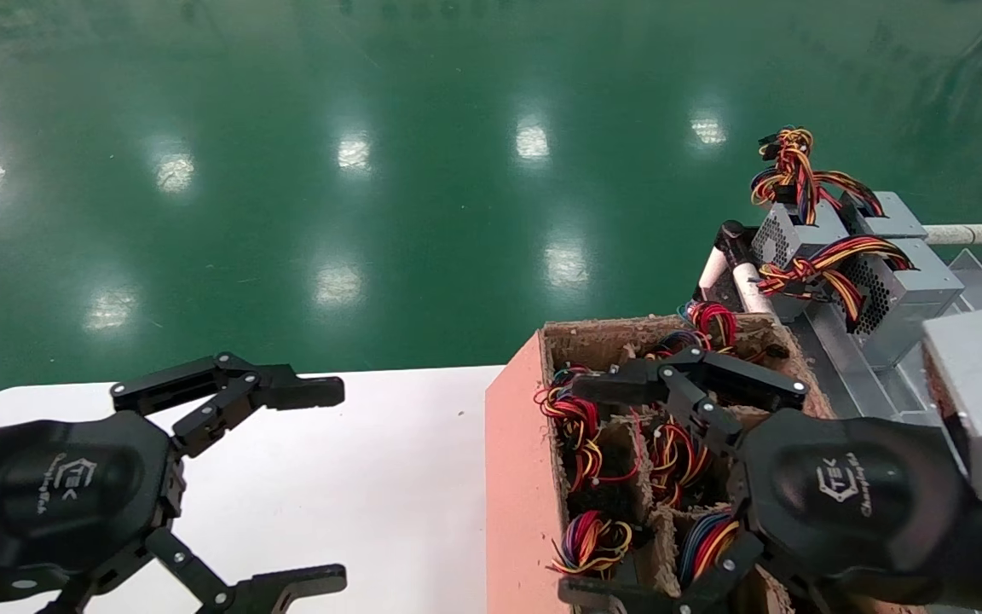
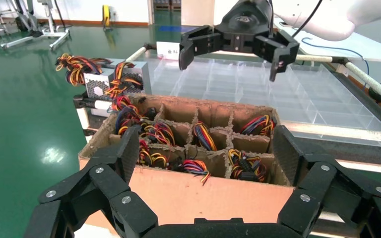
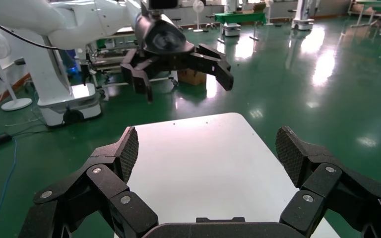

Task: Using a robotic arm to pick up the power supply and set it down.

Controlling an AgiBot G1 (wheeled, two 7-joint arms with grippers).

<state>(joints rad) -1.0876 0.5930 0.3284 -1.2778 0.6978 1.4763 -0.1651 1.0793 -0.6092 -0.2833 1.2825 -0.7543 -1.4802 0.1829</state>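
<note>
**Power supply.** The power supply [image 1: 574, 419] with the mostly red wire bundle stands in a compartment of the divided carton [image 1: 512, 477], at the carton's left wall. Only its bundle shows; the body is hidden inside the compartment.

**Markings.** Each tool carries a white "TEK" logo on its black housing, with a line of script beside it too small to read. A white label [image 2: 167, 49] beyond the carton bears characters that cannot be read.

**Counts.**
- Wire bundles showing in the carton: at least six.
- Grey power supplies outside the carton [image 1: 870, 281]: at least two, with orange-yellow striped bundles, stacked just beyond the carton's far end.
- Tools: two.

**Tools.** The right tool [image 1: 576, 490] hovers over the carton, fingers spread wide and holding nothing. The left tool [image 1: 339, 486] hangs over the white tabletop [image 1: 406, 443] to the left of the carton, also spread wide and unloaded.

**Surroundings.** A clear divided tray [image 2: 258, 84] lies on the carton's right. A green floor [image 1: 372, 170] extends beyond the carton.
</note>
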